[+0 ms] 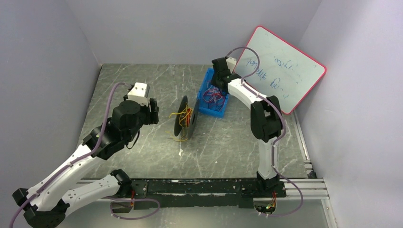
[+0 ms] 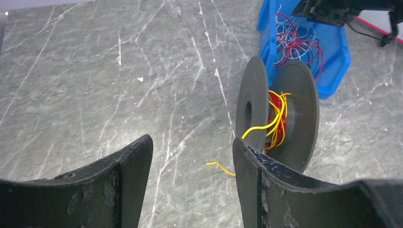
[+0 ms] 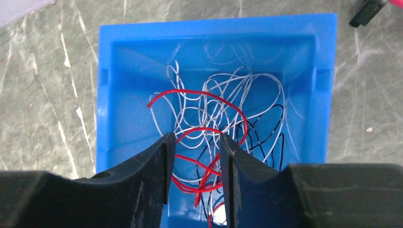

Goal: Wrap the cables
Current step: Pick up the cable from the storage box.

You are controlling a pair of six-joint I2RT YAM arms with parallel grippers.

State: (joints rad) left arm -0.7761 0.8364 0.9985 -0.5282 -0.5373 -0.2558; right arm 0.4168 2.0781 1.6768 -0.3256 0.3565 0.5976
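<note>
Pick-up step. The blue bin (image 3: 123,95) holds loose red, white and dark cables (image 3: 214,107). The spool (image 2: 280,114) just left of the bin carries yellow and red ones. The left gripper (image 2: 192,142), beyond the spool from the bin, gapes wide and is empty. The right gripper (image 3: 194,137) is over the bin, its fingers narrowly apart around red strands and not clamped. Next: pinch one strand.

soft, even light falls from above, and the table (image 1: 228,152) shows only faint, soft-edged shadows. the whiteboard (image 1: 280,66) is bright, slightly washed out. wrist views are sharp, with mild sheen on the bin (image 3: 119,95).
</note>
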